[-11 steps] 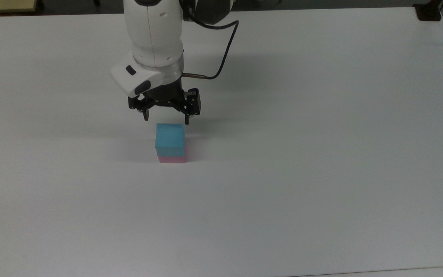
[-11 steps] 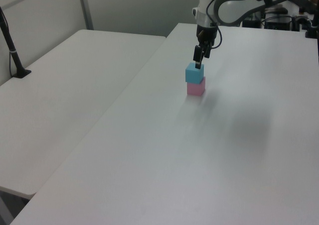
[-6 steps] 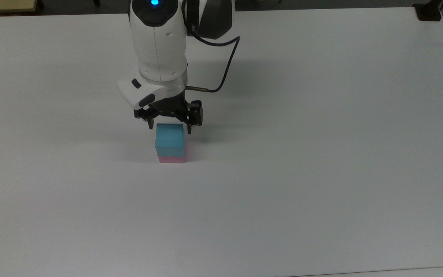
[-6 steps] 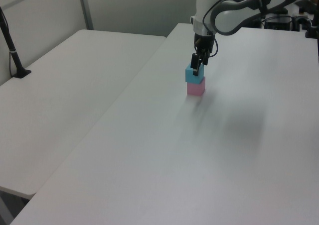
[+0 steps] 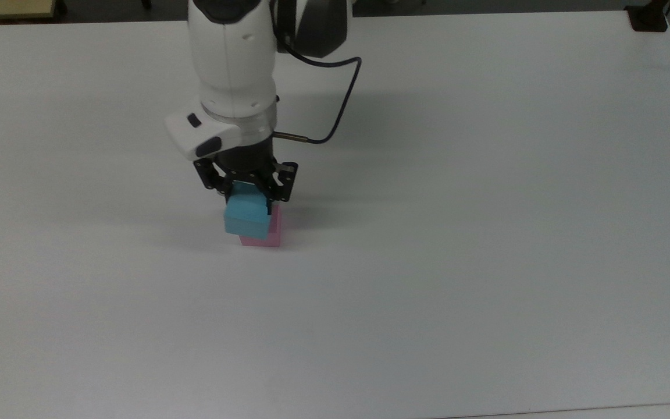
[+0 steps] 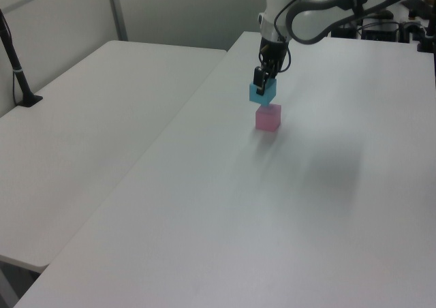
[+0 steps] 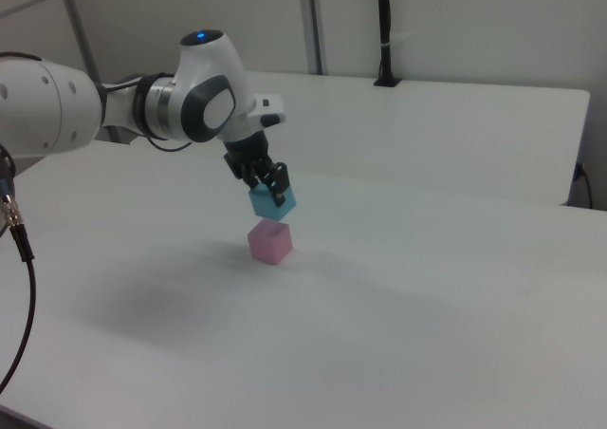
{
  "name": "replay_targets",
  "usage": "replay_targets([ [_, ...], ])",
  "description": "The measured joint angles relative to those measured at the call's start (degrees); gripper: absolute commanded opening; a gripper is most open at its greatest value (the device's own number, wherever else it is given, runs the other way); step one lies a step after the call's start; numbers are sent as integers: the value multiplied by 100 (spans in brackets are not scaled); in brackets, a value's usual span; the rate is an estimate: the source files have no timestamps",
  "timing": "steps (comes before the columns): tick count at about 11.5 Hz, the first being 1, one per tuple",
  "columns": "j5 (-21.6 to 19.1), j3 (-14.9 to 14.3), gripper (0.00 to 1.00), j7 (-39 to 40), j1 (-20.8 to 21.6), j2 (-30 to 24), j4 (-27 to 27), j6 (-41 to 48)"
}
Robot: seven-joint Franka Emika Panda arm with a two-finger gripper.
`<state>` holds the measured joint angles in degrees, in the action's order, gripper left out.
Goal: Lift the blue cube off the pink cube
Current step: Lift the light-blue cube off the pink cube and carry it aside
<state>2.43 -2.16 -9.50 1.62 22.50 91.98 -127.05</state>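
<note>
Blue cube: clamped in gripper, tilted, held just above pink cube with a gap, clearing it for set-down on table

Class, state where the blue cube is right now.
In the right view, the blue cube hangs in the gripper, just above the pink cube and clear of it.

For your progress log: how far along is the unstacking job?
Done: the claw has gripped the small light-blue matte cube and lifted it clear of the pale-pink matte cube. In hand: blue cube held, tilted. Left: set it down on the white table.
</note>
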Motion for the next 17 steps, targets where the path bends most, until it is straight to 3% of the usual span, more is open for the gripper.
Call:
replay_targets([
  [5,6,-15,39,1383,-967,4,-161,0],
  [9,7,-11,40,2376,-1241,804,-663,-2],
  [11,11,-6,48,2513,-1242,1049,-751,-2],
  [12,12,-6,77,2517,-1245,1093,-759,-3],
  [13,12,-6,94,2518,-1249,1104,-762,-3],
  [14,13,-6,100,2520,-1251,1104,-764,-3],
  [17,16,-6,100,2533,-1258,1112,-763,-3],
])
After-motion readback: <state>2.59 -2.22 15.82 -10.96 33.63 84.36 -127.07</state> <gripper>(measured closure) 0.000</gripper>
